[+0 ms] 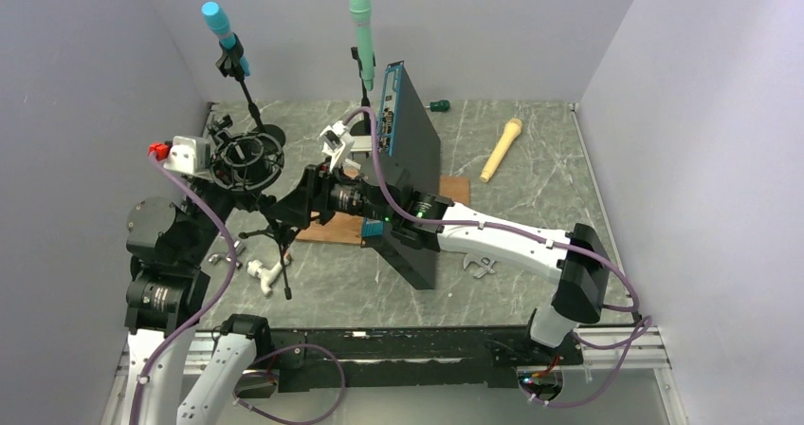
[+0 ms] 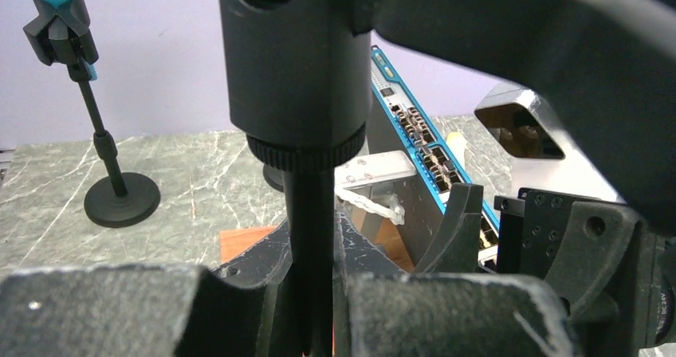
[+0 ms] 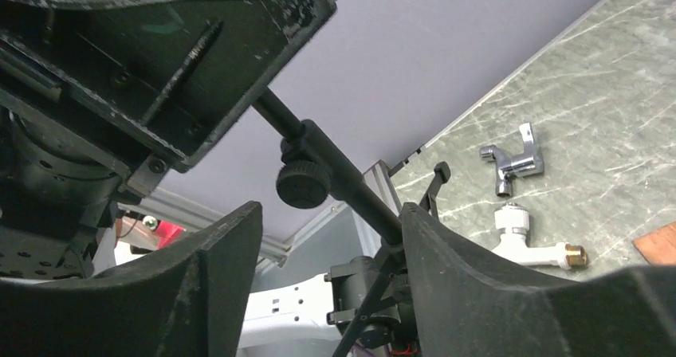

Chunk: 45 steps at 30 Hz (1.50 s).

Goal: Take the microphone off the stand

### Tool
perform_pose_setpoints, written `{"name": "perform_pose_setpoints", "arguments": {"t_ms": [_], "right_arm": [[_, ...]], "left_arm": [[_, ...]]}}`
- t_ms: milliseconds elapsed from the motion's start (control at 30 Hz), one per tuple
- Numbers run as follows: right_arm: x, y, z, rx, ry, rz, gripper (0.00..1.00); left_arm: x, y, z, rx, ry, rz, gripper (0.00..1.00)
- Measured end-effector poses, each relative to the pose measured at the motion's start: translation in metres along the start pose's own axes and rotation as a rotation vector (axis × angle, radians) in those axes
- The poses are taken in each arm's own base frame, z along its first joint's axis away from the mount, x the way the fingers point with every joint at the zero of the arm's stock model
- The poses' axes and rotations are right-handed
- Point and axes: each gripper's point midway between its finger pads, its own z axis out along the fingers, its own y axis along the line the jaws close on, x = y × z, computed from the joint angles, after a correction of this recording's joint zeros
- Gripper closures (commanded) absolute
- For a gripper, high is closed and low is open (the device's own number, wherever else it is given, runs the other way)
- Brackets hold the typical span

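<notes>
A black tripod stand point(image 1: 273, 240) is held in the air over the left of the table with a ring-shaped shock mount point(image 1: 248, 159) on top. In the left wrist view a thick black cylinder point(image 2: 291, 62) sits above the thin pole point(image 2: 309, 213); I cannot tell whether it is the microphone. My left gripper point(image 1: 243, 180) is shut on this pole point(image 2: 312, 293). My right gripper point(image 1: 283, 209) is open around the same pole point(image 3: 351, 190) just below its clamp knob point(image 3: 303, 183). The pole touches the right finger point(image 3: 470, 285), with a wide gap to the other finger.
A blue microphone point(image 1: 216, 17) and a green one point(image 1: 360, 12) stand on round-base stands at the back. A yellow microphone point(image 1: 501, 150) lies at the back right. A black network switch point(image 1: 412, 174) stands upright on a wooden board. Tap fittings point(image 3: 534, 241) lie below the tripod's legs.
</notes>
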Motion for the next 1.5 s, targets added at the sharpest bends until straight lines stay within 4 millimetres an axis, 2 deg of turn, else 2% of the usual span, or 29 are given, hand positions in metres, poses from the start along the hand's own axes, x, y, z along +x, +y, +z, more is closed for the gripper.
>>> {"name": "perform_pose_setpoints", "arguments": {"t_ms": [167,333,400,467,600,700,833,1067,1167,1267,1333,1500], "right_arm": [[-0.008,0.006,0.005,-0.013,-0.015,0.001,0.52],[-0.014,0.010,0.009,-0.020,-0.026,-0.006,0.74],[-0.013,0.007,0.011,-0.013,-0.022,-0.008,0.79],[-0.012,0.006,0.011,-0.009,-0.019,-0.015,0.79],[-0.010,0.003,0.012,0.008,-0.017,-0.049,0.52],[-0.004,0.000,0.013,0.041,-0.006,-0.095,0.50],[0.003,-0.003,0.015,0.089,0.009,-0.162,0.56],[0.008,-0.005,0.015,0.162,0.001,-0.283,0.84],[0.010,-0.004,0.016,0.164,0.003,-0.393,0.95],[0.012,-0.004,0.016,0.158,-0.029,-0.611,1.00],[0.016,-0.004,0.016,0.159,-0.044,-0.790,1.00],[0.017,-0.001,0.017,0.129,-0.054,-1.157,0.85]], "left_arm": [[0.005,-0.001,0.003,0.011,0.016,-0.004,1.00],[0.010,0.000,0.005,0.015,0.032,-0.007,1.00],[0.010,0.000,0.005,0.014,0.031,-0.005,1.00],[0.011,0.001,0.005,0.011,0.035,-0.002,1.00],[0.015,0.003,0.006,0.002,0.050,-0.006,1.00],[0.017,0.003,0.007,0.002,0.058,-0.010,1.00],[0.018,0.004,0.006,-0.001,0.062,-0.011,1.00],[0.019,0.004,0.007,-0.002,0.066,-0.012,1.00],[0.020,0.005,0.008,-0.007,0.076,-0.017,1.00],[0.022,0.005,0.007,-0.018,0.110,-0.032,1.00],[0.027,0.006,0.006,-0.023,0.139,-0.040,1.00],[0.030,0.006,0.001,-0.033,0.149,-0.046,1.00]]}}
